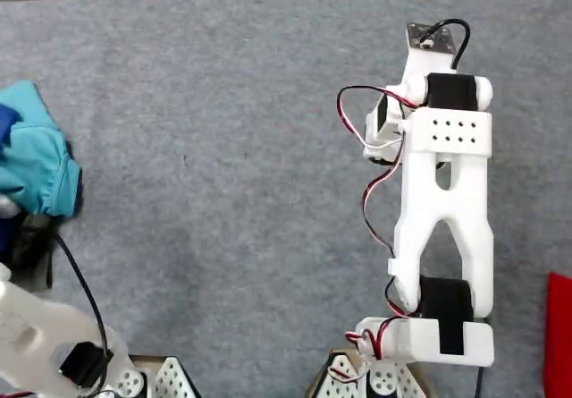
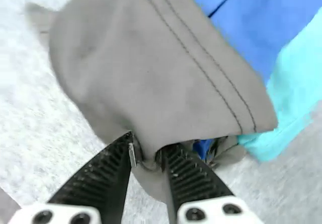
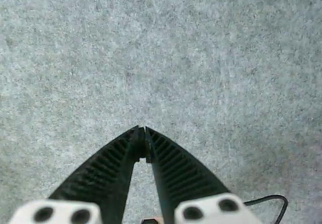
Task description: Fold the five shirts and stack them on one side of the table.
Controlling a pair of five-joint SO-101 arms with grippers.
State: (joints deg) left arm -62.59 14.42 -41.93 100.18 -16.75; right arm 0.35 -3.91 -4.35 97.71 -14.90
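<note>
My left pincer (image 2: 147,153) is clamped on a bunched fold of a grey cotton shirt with a double-stitched hem (image 2: 151,73), the cloth caught between its black ribbed fingers. Beyond the grey cloth lie a royal-blue shirt (image 2: 251,27) and a turquoise shirt (image 2: 297,98), touching each other, heaped at the left edge of the grey felt counter (image 1: 223,148). My right pincer (image 3: 142,133) is clenched on nothing, tips meeting over bare felt on the right side. A red cloth (image 1: 560,335) sits at the near right edge.
</note>
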